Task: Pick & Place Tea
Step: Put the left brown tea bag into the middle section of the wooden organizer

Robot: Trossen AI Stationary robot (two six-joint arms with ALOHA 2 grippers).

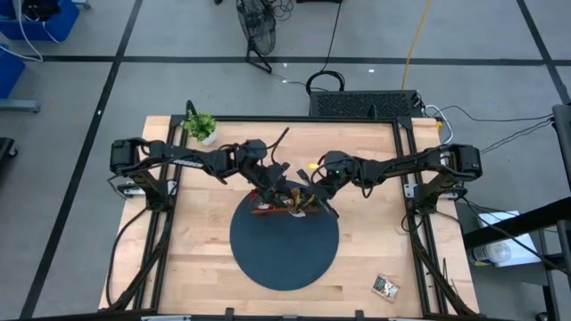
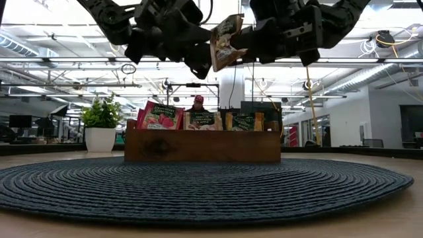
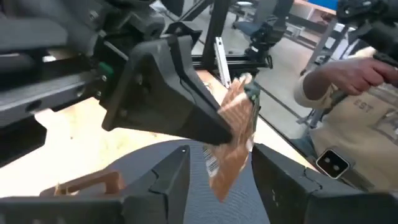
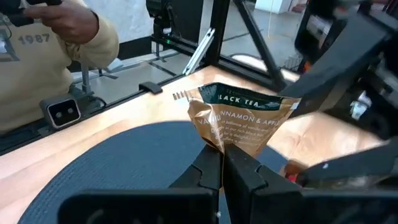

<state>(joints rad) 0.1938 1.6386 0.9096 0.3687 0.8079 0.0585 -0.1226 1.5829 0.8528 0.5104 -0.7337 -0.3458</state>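
My right gripper (image 4: 221, 163) is clenched on the lower edge of one beige-and-green sachet (image 4: 244, 121), holding it in the air above the tray (image 2: 202, 145), which sits on the round dark mat (image 1: 284, 256) near the middle of the worktop (image 1: 193, 250). My left gripper (image 3: 219, 174) faces the same sachet with its fingers parted, one on each side and neither pressing it, so the right alone carries it.

I judge this to be a handover between my two grippers. To do it well, I should keep the right one firm, draw the left clear without brushing the sachet, then lower it straight down into the compartment with its own kind, and let go only once its lower edge is inside.

The tray has three compartments with sachets standing upright: red ones (image 2: 159, 116) at one end, a beige one (image 2: 203, 119) in the middle, and a dark green one (image 2: 243, 121) at the other end. One more sachet (image 1: 385, 285) lies flat near the worktop's front right corner, well apart from the tray.
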